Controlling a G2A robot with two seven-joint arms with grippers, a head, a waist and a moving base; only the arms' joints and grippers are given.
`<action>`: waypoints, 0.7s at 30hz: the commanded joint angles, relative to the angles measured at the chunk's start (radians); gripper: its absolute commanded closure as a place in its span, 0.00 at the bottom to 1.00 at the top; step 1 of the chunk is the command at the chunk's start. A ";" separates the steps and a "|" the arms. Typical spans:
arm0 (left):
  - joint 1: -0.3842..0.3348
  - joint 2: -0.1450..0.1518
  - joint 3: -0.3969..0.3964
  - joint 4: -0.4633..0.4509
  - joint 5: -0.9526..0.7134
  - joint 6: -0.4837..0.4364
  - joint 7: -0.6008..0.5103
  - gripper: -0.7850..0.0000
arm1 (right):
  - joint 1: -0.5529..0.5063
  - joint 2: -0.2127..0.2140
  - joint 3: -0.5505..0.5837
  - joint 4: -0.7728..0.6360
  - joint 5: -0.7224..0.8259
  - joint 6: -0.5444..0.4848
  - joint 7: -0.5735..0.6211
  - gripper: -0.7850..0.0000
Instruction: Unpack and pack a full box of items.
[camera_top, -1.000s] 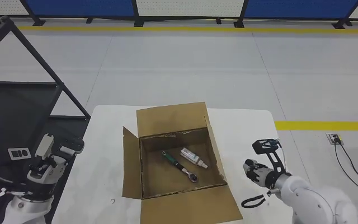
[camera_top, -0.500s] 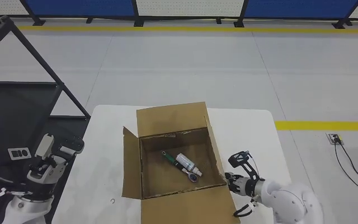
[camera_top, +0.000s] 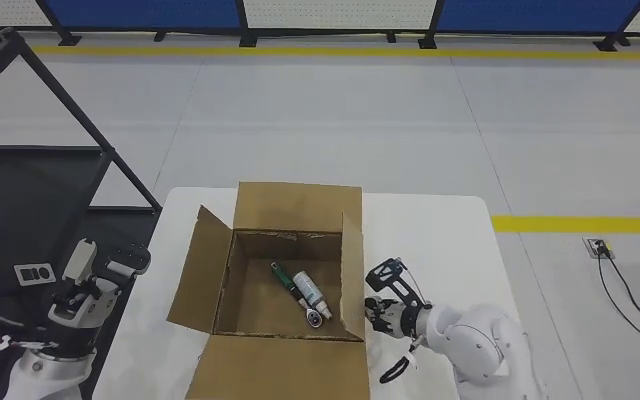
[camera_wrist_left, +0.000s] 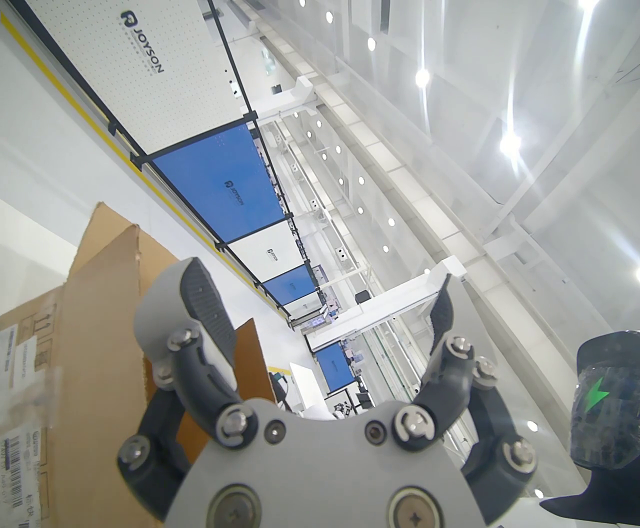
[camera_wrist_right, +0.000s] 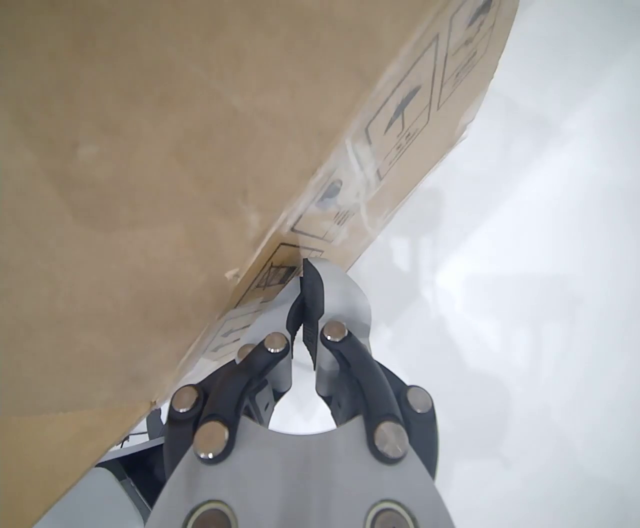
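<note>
An open cardboard box (camera_top: 350, 262) stands on the white table (camera_top: 440, 230), three flaps spread outward and the right one standing up. Inside lie a ratchet wrench with a green handle (camera_top: 283, 277) and a white tube (camera_top: 310, 291) resting alongside it. My right gripper (camera_top: 378, 305) is shut, with nothing between its pads. Its tips (camera_wrist_right: 307, 280) press against the outside of the box's right wall (camera_wrist_right: 150, 150). My left gripper (camera_top: 105, 262) is off the table's left edge. It stands open (camera_wrist_left: 320, 280) and empty, pointing up past a box flap (camera_wrist_left: 100, 280).
A black frame and dark panel (camera_top: 50, 190) stand left of the table. Bare tabletop (camera_top: 440, 260) lies right of the box. Yellow floor lines (camera_top: 560, 224) run beyond the table.
My right gripper has swung left against the box and pushed it. The box has slid and turned to the left, and the tube has rolled against the wrench. The left arm has kept still.
</note>
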 joint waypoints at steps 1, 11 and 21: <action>0.001 0.000 -0.003 0.000 0.001 0.003 0.006 0.00 | -0.013 0.004 0.012 -0.043 -0.004 0.019 -0.013 1.00; 0.033 0.015 -0.106 0.039 0.017 0.060 -0.158 0.00 | -0.110 0.030 0.142 -0.220 0.158 -0.033 -0.125 1.00; 0.039 0.029 -0.149 0.065 0.109 0.074 -0.256 1.00 | -0.113 0.035 0.153 -0.219 0.183 -0.048 -0.121 1.00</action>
